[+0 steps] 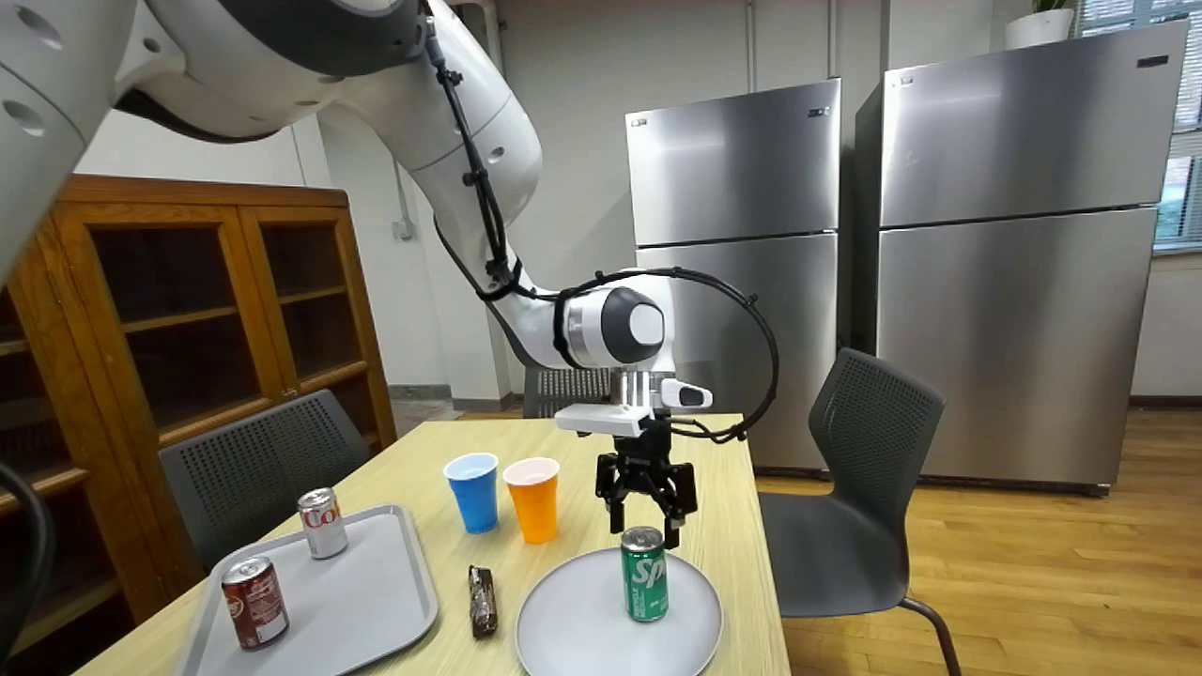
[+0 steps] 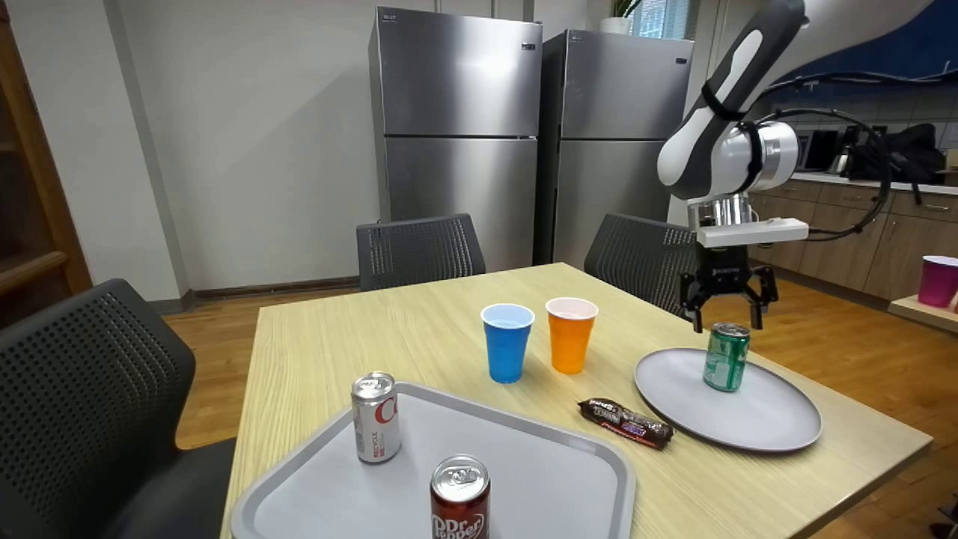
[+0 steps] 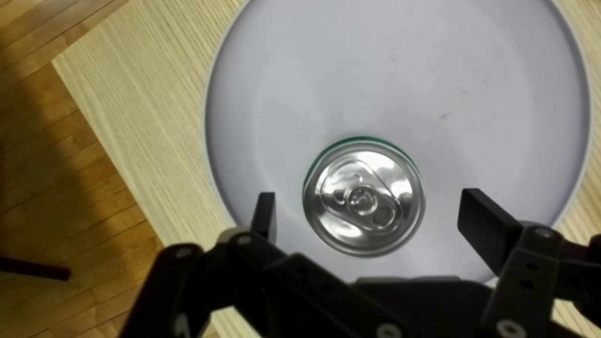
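A green can [image 1: 645, 580] stood upright on the grey plate [image 2: 782, 419], which lay near one edge and one corner of the tabletop [image 3: 141, 117]. Its side was shiny and carried big white letters, "Sp"; its silver lid [image 3: 364, 199] reflected the light and had a pull tab [image 3: 374, 206]. The hand [image 2: 727, 327] was released above the can: its fingers were spread, one to each side, without touching. A wrapped snack [image 2: 627, 424] lay beside the plate, farther from that edge.
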Controlling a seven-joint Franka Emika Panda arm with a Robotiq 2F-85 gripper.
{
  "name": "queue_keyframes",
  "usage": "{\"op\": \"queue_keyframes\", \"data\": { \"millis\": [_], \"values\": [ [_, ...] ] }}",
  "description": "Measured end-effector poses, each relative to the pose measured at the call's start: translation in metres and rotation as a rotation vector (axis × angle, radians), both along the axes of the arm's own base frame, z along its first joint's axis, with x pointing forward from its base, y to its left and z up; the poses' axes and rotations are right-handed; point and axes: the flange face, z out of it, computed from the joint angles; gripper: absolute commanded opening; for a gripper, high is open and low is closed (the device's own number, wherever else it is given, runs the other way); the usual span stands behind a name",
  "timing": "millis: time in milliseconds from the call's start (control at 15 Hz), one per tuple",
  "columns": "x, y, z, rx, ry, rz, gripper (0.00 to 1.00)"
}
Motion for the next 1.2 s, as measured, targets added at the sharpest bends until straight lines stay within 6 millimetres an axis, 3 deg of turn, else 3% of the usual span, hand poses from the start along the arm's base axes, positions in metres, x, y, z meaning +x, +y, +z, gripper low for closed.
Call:
{"op": "queue_keyframes", "data": {
  "millis": [267,600,800,1200],
  "values": [
    [0.005,0.000,0.015,-0.004,-0.027,0.001,1.00],
    [0.015,0.010,0.048,-0.009,-0.079,0.019,1.00],
    [0.020,0.028,0.066,-0.009,-0.106,0.042,1.00],
    [0.025,0.085,0.097,-0.002,-0.149,0.101,1.00]
  ]
}}
